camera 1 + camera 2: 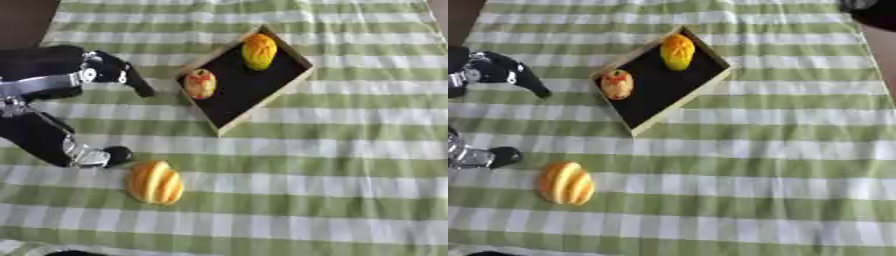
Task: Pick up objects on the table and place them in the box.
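Note:
An orange, ribbed, pumpkin-like object (pixel 156 183) lies on the green-and-white striped cloth near the front left. A shallow box (pixel 278 85) with a black floor and pale wooden rim sits askew at centre back. Inside it are a yellow-orange fruit (pixel 259 51) at the far end and a smaller orange-red one (pixel 199 83) against the left rim. My left hand (pixel 79 85) hovers at the left, open, one finger reaching toward the box's left side and the thumb (pixel 103 156) just left of the ribbed object. Nothing is in it. My right hand shows partly at the far right corner.
The striped cloth (pixel 350 165) covers the whole table, with bare room to the right and front of the box. Part of my right hand shows at the far right corner. The table's dark edge shows at the far left.

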Robot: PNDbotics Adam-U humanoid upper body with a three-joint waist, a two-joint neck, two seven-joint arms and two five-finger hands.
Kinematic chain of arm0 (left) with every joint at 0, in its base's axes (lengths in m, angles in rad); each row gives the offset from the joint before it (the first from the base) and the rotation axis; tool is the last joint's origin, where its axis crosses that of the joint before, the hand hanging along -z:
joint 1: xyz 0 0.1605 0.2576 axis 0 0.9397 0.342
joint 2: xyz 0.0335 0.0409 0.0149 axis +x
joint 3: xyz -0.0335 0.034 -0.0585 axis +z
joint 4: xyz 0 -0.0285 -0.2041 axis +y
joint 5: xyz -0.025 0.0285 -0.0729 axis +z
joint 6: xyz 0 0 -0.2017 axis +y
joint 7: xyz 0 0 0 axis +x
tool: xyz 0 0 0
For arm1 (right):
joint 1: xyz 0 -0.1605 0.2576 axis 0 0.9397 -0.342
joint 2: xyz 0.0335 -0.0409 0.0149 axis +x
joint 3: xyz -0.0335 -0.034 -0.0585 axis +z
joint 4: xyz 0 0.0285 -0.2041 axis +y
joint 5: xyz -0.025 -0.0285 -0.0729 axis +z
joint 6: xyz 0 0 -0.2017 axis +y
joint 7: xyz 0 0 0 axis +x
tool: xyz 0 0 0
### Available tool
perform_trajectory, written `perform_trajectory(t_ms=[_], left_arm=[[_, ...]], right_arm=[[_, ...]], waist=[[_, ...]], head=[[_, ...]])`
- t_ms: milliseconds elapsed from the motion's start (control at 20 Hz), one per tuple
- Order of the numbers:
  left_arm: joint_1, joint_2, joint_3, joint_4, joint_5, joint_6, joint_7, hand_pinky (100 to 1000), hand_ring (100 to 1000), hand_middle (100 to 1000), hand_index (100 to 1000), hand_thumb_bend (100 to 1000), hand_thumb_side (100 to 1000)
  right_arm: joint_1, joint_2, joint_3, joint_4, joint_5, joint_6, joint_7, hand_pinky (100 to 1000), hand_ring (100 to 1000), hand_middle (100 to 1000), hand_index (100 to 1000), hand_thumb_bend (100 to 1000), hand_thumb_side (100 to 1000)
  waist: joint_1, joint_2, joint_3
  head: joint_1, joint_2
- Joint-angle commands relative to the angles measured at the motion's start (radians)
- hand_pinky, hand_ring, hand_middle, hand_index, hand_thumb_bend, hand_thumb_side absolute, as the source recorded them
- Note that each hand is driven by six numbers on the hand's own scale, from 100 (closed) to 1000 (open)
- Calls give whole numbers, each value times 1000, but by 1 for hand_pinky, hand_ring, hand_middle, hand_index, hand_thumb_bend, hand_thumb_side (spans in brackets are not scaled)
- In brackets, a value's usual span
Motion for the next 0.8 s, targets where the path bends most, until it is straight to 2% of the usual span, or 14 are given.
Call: perform_trajectory(t_ms=[50,250,400,550,600,750,800], left_arm=[[0,8,-8,-14,-49,-6,-14,911,878,756,874,532,490],[24,12,-14,-14,-88,-25,-32,917,883,757,877,564,473],[41,15,-20,-14,-112,-35,-49,919,884,760,877,590,504],[55,13,-28,-14,-132,-33,-67,918,882,756,875,578,527],[56,7,-33,-14,-134,-32,-74,916,880,754,873,570,519],[54,-16,-42,-14,-148,-24,-89,909,871,746,865,531,420],[53,-23,-45,-14,-155,-20,-92,909,871,746,865,531,420]], right_arm=[[-10,-21,-2,-15,-3,6,11,879,869,680,814,100,100],[-9,-18,3,-15,-5,14,18,879,867,678,813,100,124],[-8,-15,4,-15,-6,15,19,878,866,677,812,100,143],[-3,-12,4,-15,-6,16,19,878,866,676,812,100,171],[0,-11,4,-15,-6,17,19,878,865,676,812,100,178],[6,-7,5,-15,-8,21,18,879,865,675,811,100,209],[7,-6,5,-15,-8,22,18,879,865,675,811,100,209]], waist=[[3,-24,3],[1,-24,5],[-2,-22,4],[-4,-22,4],[-4,-22,5],[-4,-25,8],[-3,-25,8]], head=[[-12,4],[-33,3],[-42,3],[-41,5],[-42,6],[-43,5],[-43,5]])
